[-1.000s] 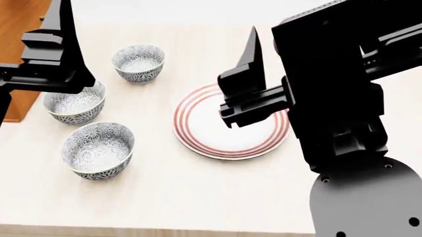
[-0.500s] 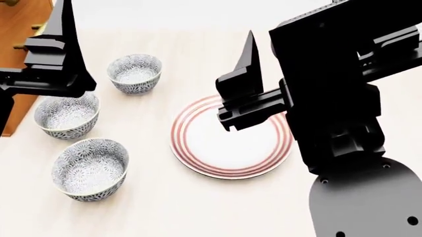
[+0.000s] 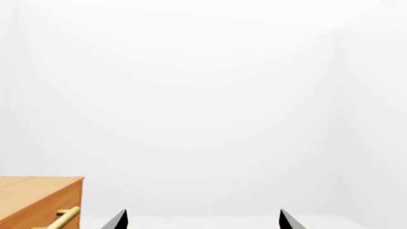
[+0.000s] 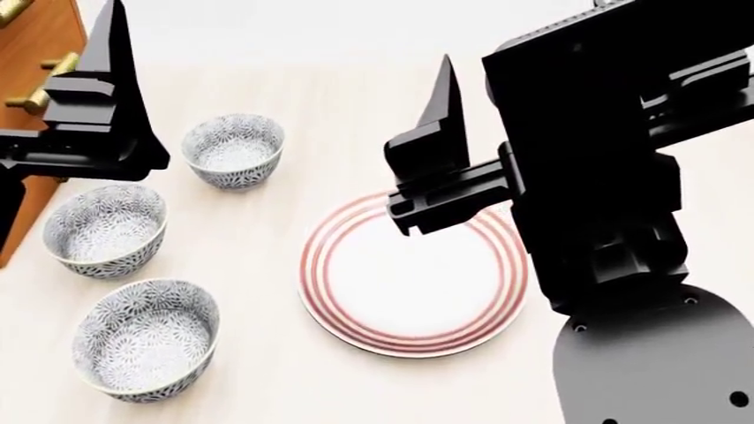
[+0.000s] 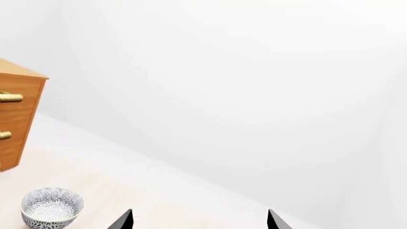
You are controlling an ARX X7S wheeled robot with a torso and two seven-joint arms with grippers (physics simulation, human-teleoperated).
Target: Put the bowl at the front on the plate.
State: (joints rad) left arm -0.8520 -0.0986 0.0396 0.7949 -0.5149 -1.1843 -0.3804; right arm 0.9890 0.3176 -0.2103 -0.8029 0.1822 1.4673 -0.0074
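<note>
Three patterned bowls stand in a row at the left of the head view. The bowl at the front (image 4: 145,340) is the nearest one, upright and empty. The plate (image 4: 407,283), white with red rings, lies empty to its right. My left gripper (image 4: 109,62) hangs high above the middle bowl (image 4: 104,228). Over the plate's far edge my right gripper (image 4: 442,106) hangs, also well above the table. In the wrist views the left gripper (image 3: 202,220) and right gripper (image 5: 199,220) both show tips wide apart with nothing between. Neither touches a bowl.
The far bowl (image 4: 233,150) also shows in the right wrist view as a bowl (image 5: 52,206). A wooden drawer cabinet (image 4: 35,44) with brass handles stands at the table's left edge, seen as the cabinet (image 3: 38,200) and the cabinet (image 5: 16,124).
The head view has shifted: bowls and plate slid down and left in the picture, and the cabinet's handles came into sight. Both arms keep their place in the picture, still open.
</note>
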